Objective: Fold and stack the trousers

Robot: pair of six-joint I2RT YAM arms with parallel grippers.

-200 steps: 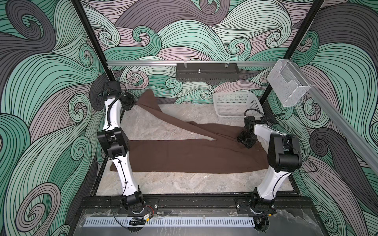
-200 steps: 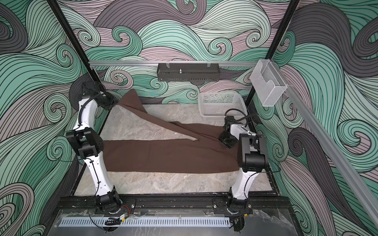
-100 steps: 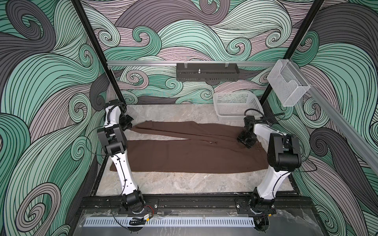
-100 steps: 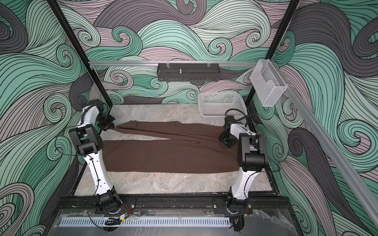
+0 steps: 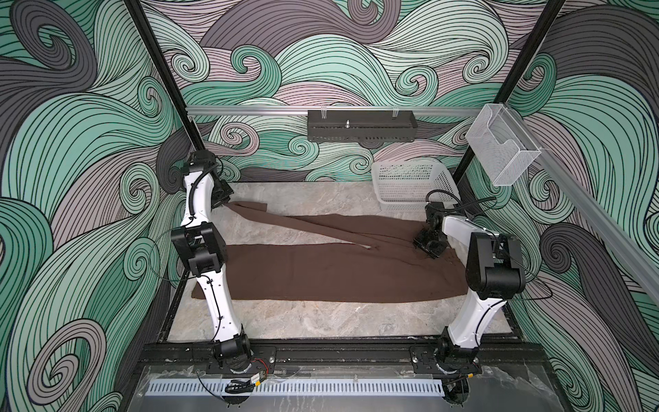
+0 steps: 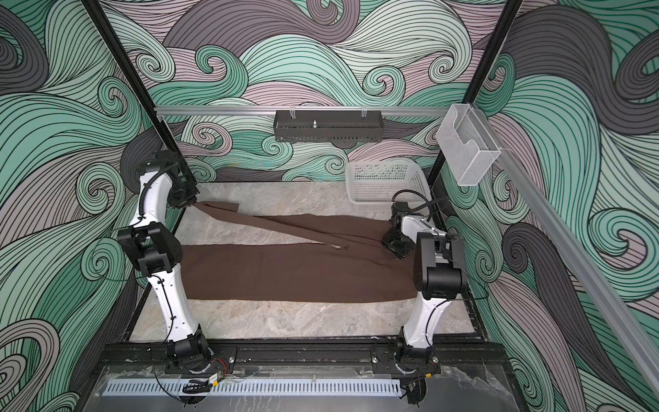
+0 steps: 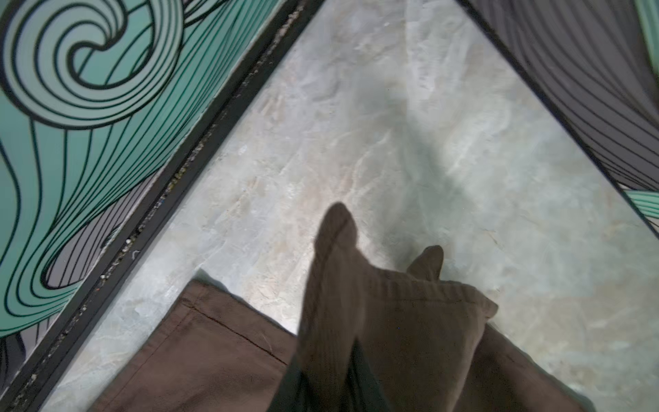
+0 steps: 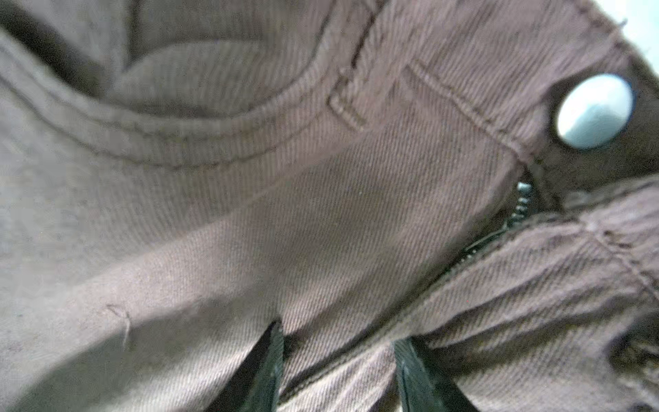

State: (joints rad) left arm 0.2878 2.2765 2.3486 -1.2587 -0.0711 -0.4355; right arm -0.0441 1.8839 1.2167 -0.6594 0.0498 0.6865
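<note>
- The trousers (image 5: 321, 271) lie stretched across the marble tabletop (image 5: 321, 321), with the waist at the right and the hems at the left. The near leg is flat. The far leg slants toward the back-left corner, and its end is lifted off the stone.
- The left gripper (image 5: 224, 204) hangs right at that lifted hem. In the left wrist view its dark fingertips show at the bottom edge, clamped on the brown cloth between them.
- The right gripper (image 5: 429, 247) sits low on the waist. Its black fingertips (image 8: 264, 364) stand about half apart and press onto the twill near the zip (image 8: 520, 208) and the metal button (image 8: 593, 110) — pinning the cloth, I judge, not pinching it.
- Handling: the cloth looks soft, limp and light. It will likely sag wherever nothing carries it, and it should drag on the stone more than slide. The waistband, with its doubled seams, looks the thickest and firmest part.
- Where to hold: the stitched hem corners and the waistband corners look best, since a pinch in mid-leg would probably only raise a peak.
- Containers: a white mesh basket (image 5: 406, 204) stands in the back-right corner, just beyond the waist, and I see nothing in it. A black tray (image 5: 360, 132) hangs on the back rail and shows only a small upright peg. A clear bin (image 5: 499, 157) on the right rail looks empty.
</note>
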